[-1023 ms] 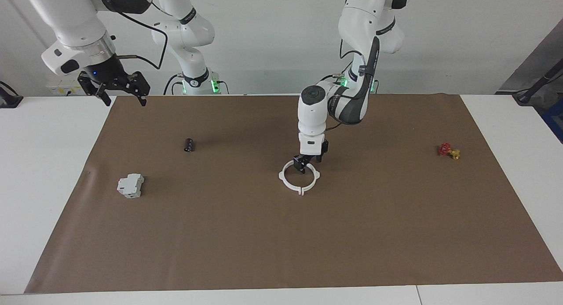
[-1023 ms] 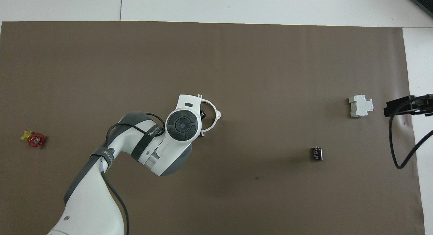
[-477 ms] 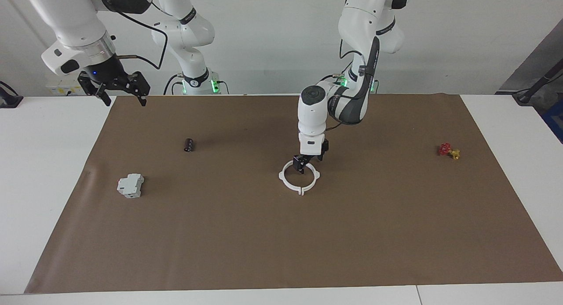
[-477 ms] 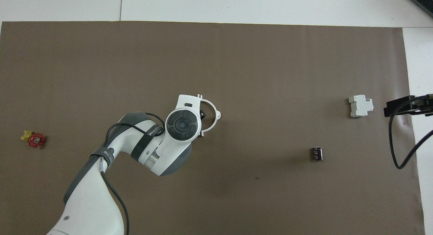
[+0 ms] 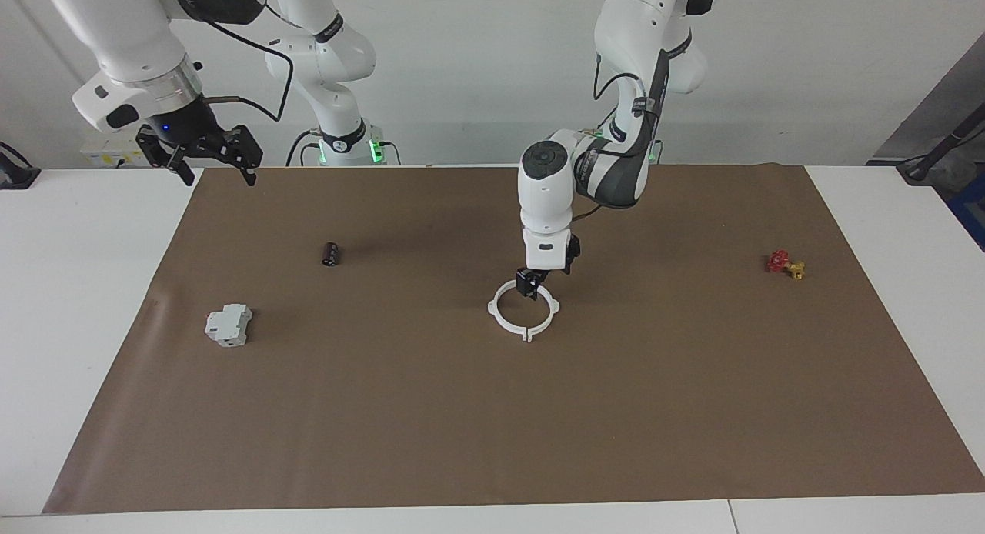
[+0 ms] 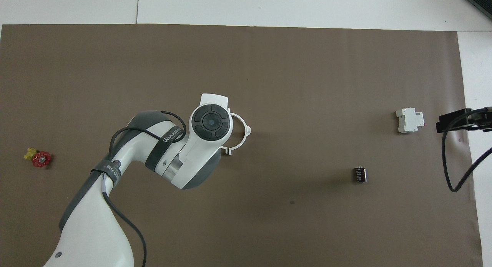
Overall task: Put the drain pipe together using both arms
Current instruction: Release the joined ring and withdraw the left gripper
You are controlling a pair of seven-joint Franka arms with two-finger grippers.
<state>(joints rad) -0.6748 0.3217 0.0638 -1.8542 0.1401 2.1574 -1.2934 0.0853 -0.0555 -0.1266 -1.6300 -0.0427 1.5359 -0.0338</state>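
Note:
The drain pipe (image 5: 526, 335) lies on the brown mat (image 5: 492, 426) near the middle as one closed white ring with four nubs. My left gripper (image 5: 531, 285) hangs just above the part of the ring's rim nearest the robots and holds nothing. In the overhead view the left arm's wrist covers that gripper and half of the ring (image 6: 241, 119). My right gripper (image 5: 219, 170) is open and empty, raised over the mat's edge at the right arm's end, where it waits; it also shows at the edge of the overhead view (image 6: 457, 122).
A grey-white boxy block (image 5: 228, 325) and a small black cylinder (image 5: 331, 253) lie toward the right arm's end. A red-and-yellow valve (image 5: 785, 264) lies toward the left arm's end.
My left gripper has risen a little off the ring and its wrist has shifted. The ring has stayed where it lay. The right arm has not moved.

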